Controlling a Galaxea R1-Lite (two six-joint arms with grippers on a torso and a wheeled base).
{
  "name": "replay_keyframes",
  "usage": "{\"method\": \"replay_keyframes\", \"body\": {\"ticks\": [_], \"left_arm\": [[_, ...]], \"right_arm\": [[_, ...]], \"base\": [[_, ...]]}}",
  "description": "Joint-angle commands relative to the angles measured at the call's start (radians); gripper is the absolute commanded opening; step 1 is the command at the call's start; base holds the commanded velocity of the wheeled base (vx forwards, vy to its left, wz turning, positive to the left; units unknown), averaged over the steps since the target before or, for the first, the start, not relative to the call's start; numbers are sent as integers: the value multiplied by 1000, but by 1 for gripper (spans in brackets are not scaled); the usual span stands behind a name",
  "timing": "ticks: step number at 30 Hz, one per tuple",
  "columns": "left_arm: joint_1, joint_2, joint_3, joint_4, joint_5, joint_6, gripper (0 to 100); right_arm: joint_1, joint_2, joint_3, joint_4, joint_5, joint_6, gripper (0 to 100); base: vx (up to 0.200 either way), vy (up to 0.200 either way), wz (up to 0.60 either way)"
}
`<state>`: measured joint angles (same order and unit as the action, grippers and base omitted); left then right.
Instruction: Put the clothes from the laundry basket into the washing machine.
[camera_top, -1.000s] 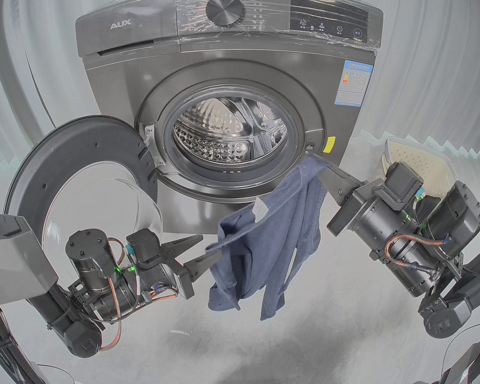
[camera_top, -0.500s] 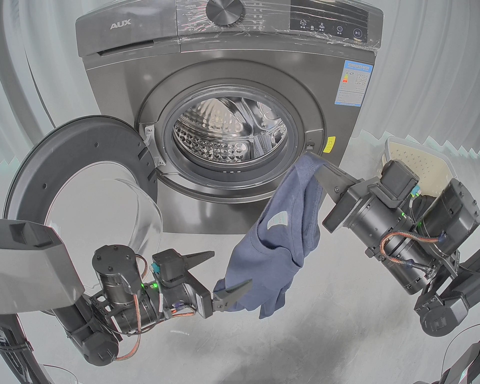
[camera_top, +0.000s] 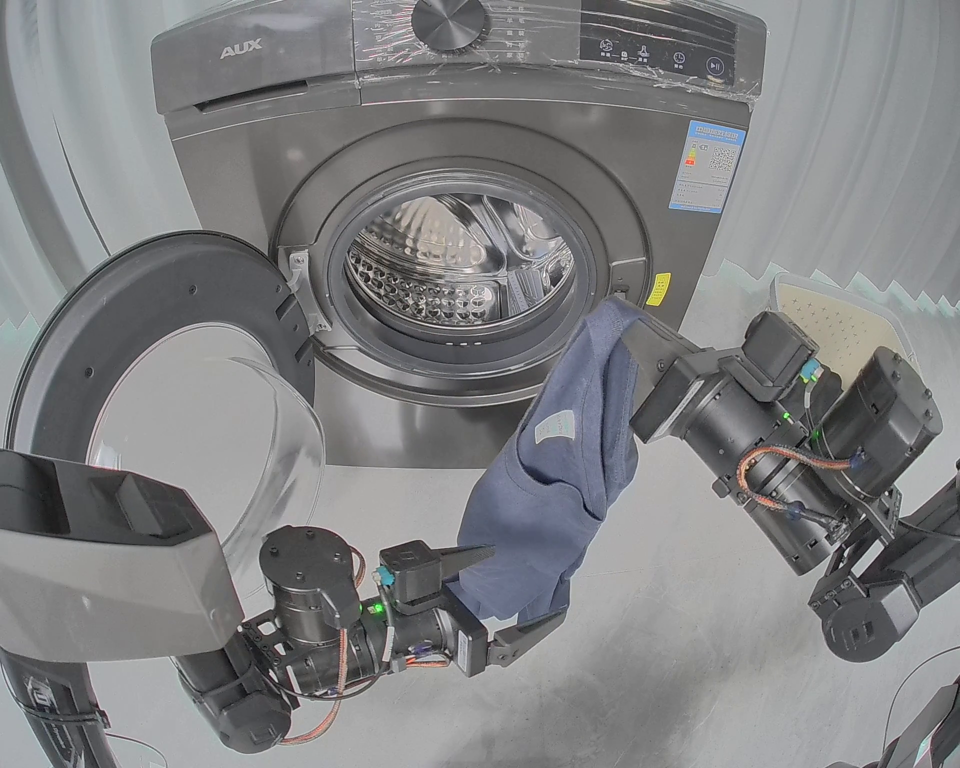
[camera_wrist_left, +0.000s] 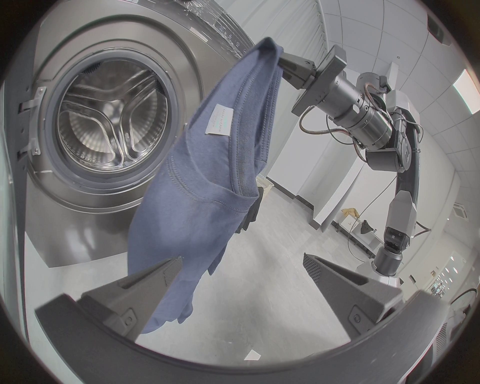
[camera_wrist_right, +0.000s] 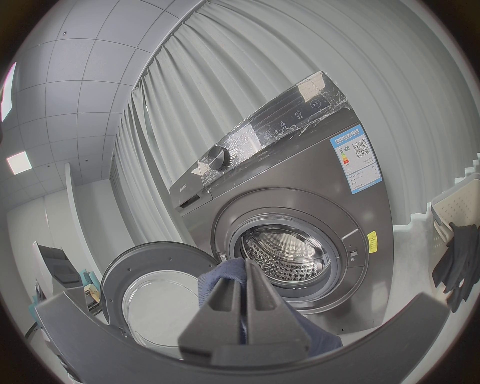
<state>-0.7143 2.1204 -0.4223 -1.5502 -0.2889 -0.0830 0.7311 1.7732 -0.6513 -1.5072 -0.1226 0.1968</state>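
Two grippers work at one blue shirt (camera_top: 560, 470) in the head view. The right gripper (camera_top: 622, 328) is pressed together on the shirt's top edge, just in front of the right side of the washing machine (camera_top: 450, 130) opening. The cloth hangs straight down from it above the floor. The left gripper (camera_top: 512, 590), nearer and lower, is spread wide with the shirt's bottom hem between its fingers; whether they touch the cloth I cannot tell. The round door (camera_top: 150, 330) stands swung open to the left, baring the drum (camera_top: 450, 260). A laundry basket (camera_top: 850, 310) stands at the far right, behind the right arm.

In the left wrist view, the left gripper's fingers (camera_wrist_left: 150, 285) stand well apart. One overlaps the low edge of the hanging shirt, and the other has bare floor behind it. A white label (camera_wrist_left: 219, 120) shows on the shirt below the collar, and the right gripper pinches the cloth at the top.

In the right wrist view, the right gripper's fingers (camera_wrist_right: 265, 310) lie flat against each other with blue cloth caught between them, and the open drum lies beyond. A dark garment (camera_wrist_right: 460, 265) drapes over the basket's rim at the right.
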Motion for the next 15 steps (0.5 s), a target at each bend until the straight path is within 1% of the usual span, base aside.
{"method": "replay_keyframes", "body": {"ticks": [1,9,11,14,15], "left_arm": [[-17,67,-62,-1,4,-4,100],[-25,165,-167,-1,8,-3,100],[-27,191,-211,-1,13,-3,100],[-27,219,-260,-1,31,-3,100],[-27,231,-283,-1,47,-4,100]], "right_arm": [[1,12,-5,-1,-2,4,0],[10,15,-5,-4,-3,6,0],[11,15,-4,-5,-3,6,0],[13,15,-4,-5,-3,6,0],[13,15,-5,-5,-3,6,0]], "base": [[0,0,0],[0,0,0],[0,0,0],[0,0,0],[0,0,0]]}}
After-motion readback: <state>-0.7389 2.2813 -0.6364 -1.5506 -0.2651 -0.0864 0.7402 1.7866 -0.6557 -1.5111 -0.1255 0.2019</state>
